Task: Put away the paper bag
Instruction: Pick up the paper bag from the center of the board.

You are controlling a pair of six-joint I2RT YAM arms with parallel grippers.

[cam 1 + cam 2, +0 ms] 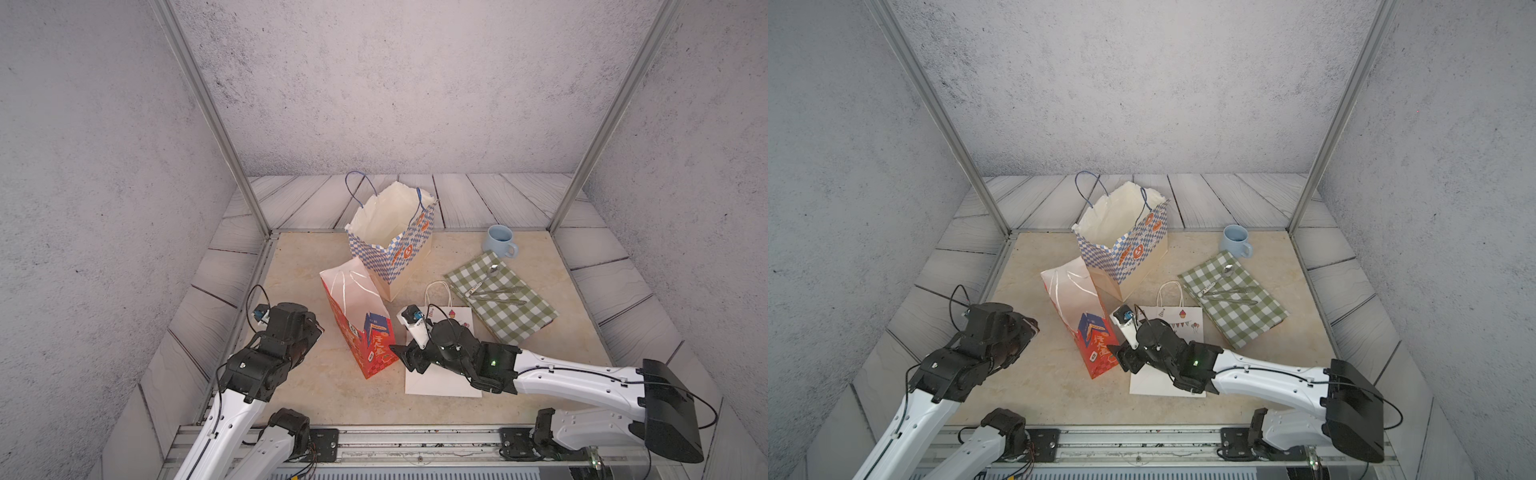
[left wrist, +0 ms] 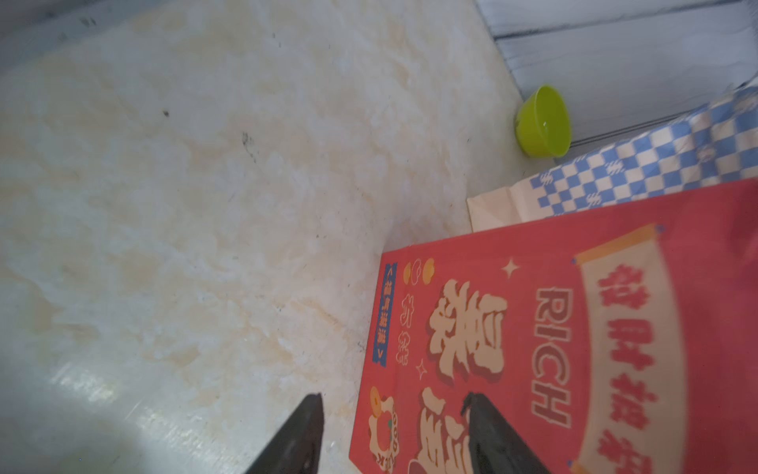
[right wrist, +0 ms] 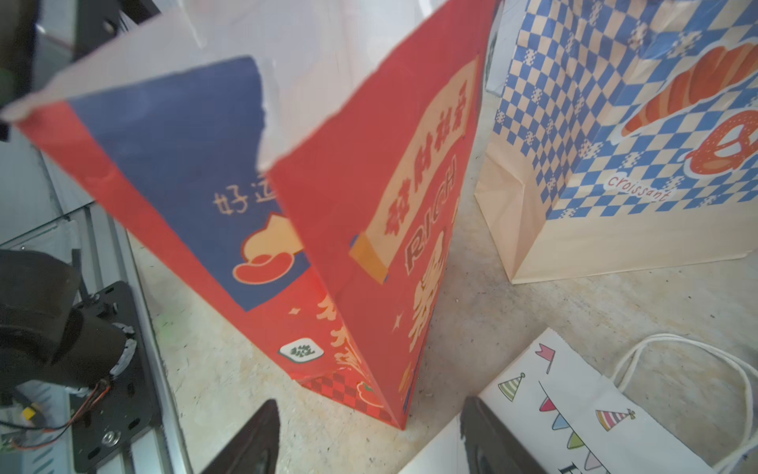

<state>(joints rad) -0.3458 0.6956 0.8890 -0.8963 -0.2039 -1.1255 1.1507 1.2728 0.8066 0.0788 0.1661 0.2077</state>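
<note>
Now on the table: a tall red paper bag with printed lettering (image 1: 365,349) stands upright, mouth open, on the beige stone-look table (image 1: 299,270). Behind it stands a larger blue-and-white checked paper bag (image 1: 395,257), also gaping. A flat white paper bag with a party-flag print (image 1: 436,380) lies just beside the red one.
Likely task thing: the red paper bag, judging by both arms facing it. The checked paper bag, upright and wide open, looks like the place it would go.
Left gripper (image 2: 393,400): jaws apart with nothing clamped. It sits near the red paper bag's broad face, and both top views show a gap between them.
Right gripper (image 3: 369,402): jaws spread and empty. It hangs well above the white paper bag and points at the red paper bag's bottom corner.
Bag relative to grippers: it stands between the two, near each, and neither touches it as far as can be seen. In the right wrist view its lower corner lies just ahead of the jaw gap.
Why so placed: an arm on either side probably suits steadying or collapsing a light bag that tips easily. Open jaws are ready for a thin paper edge.
Bystanders: a green-and-white checked cloth (image 1: 511,311) carrying metal cutlery (image 1: 494,291) and a pale blue ceramic mug (image 1: 500,240) sit well apart on the right. The left wrist view shows a small lime-green plastic bowl (image 2: 543,123) near the checked paper bag.
</note>
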